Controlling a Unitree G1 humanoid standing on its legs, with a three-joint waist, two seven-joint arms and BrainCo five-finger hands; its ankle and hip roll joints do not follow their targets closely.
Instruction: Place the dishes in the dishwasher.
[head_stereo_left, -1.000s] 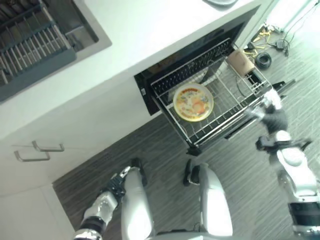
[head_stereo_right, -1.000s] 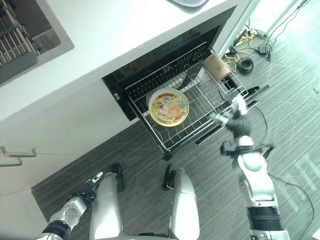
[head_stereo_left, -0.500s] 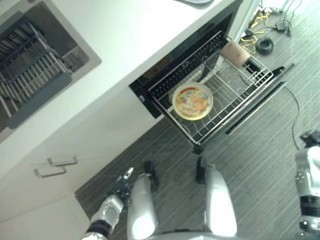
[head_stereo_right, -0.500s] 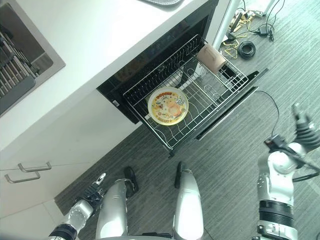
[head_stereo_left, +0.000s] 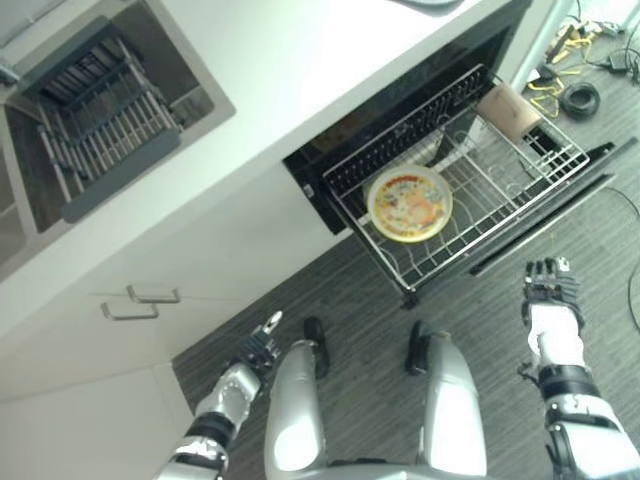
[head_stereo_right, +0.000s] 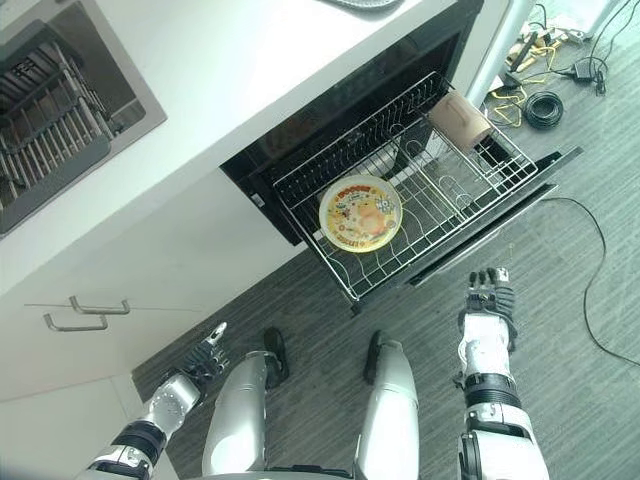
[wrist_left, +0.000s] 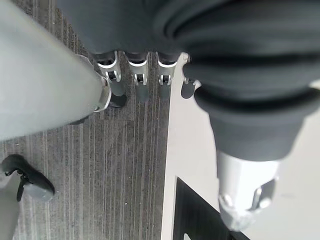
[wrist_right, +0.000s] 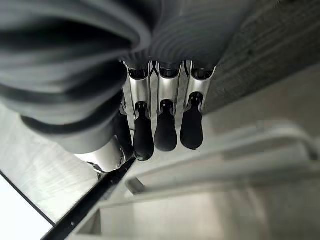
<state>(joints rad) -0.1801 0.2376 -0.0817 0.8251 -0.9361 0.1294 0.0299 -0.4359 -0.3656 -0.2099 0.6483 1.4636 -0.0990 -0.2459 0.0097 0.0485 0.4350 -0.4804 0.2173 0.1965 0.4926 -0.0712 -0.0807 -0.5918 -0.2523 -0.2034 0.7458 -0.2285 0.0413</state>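
Left eye view: the wire rack (head_stereo_left: 520, 185) is standing pulled out of the dishwasher (head_stereo_left: 400, 120) under the counter (head_stereo_left: 300, 70). A plate (head_stereo_left: 409, 203) is lying face up in the rack's near part; a brown cup (head_stereo_left: 508, 108) is lying on its side at the far corner, which way its mouth is facing I cannot tell. My right hand (head_stereo_left: 551, 295) is hanging before the rack, apart from it, fingers curled, holding nothing.

Right eye view: my left hand (head_stereo_right: 205, 355) is hanging low over the floor (head_stereo_right: 560, 290), fingers relaxed, empty. A drying rack (head_stereo_right: 50, 110) is sitting in the sink (head_stereo_right: 135, 80).

Left wrist view: my fingers (wrist_left: 136, 72) are pointing straight.

Right wrist view: my fingers (wrist_right: 165, 125) are curling closed, gripping nothing.
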